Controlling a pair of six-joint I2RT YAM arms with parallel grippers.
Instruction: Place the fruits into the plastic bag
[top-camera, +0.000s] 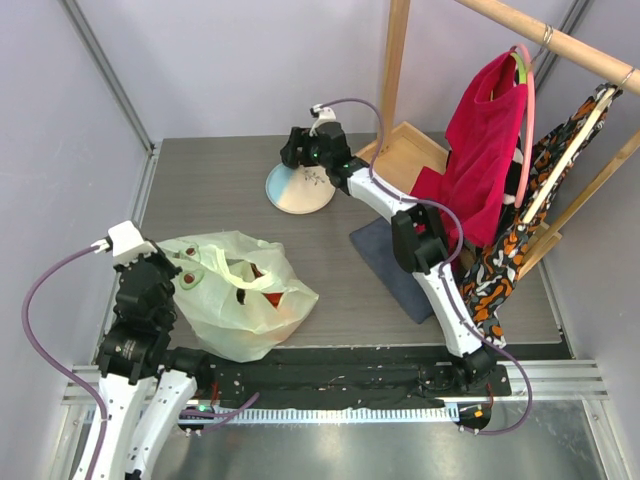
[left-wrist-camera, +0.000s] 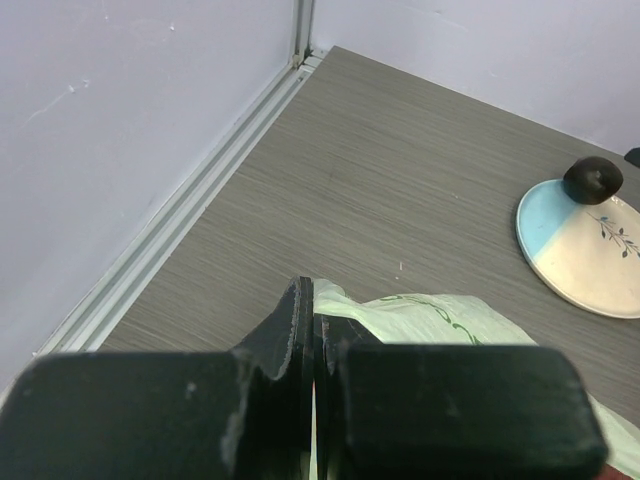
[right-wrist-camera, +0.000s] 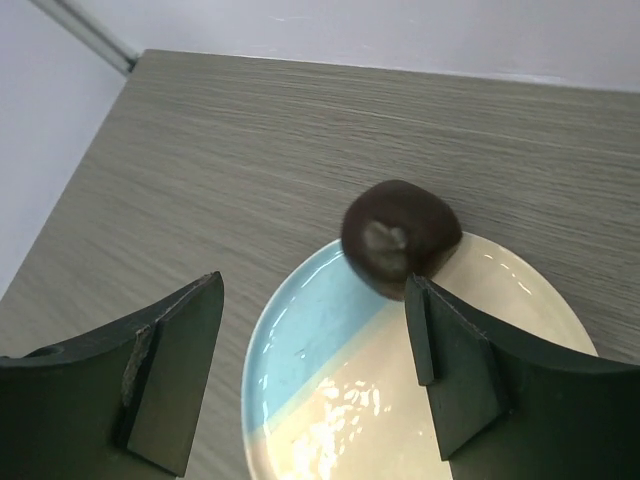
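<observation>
The pale green plastic bag (top-camera: 235, 300) printed with avocado halves lies crumpled at the near left, with red fruits (top-camera: 256, 271) showing in its open mouth. My left gripper (top-camera: 172, 280) is shut on the bag's edge (left-wrist-camera: 400, 312), the film pinched between its fingers (left-wrist-camera: 296, 320). A dark brown round fruit (right-wrist-camera: 400, 238) sits at the far rim of a blue-and-cream plate (right-wrist-camera: 330, 330). My right gripper (right-wrist-camera: 315, 290) hovers open over the plate, its right fingertip just short of the fruit. From above, the right gripper (top-camera: 308, 150) hides that fruit.
A wooden rack at the back right carries a red cloth (top-camera: 480, 160) and a patterned cloth (top-camera: 505, 270). A wooden tray (top-camera: 410, 150) sits to the right of the plate (top-camera: 290, 195). A dark blue mat (top-camera: 390, 255) lies under the right arm. Walls enclose the left and the back.
</observation>
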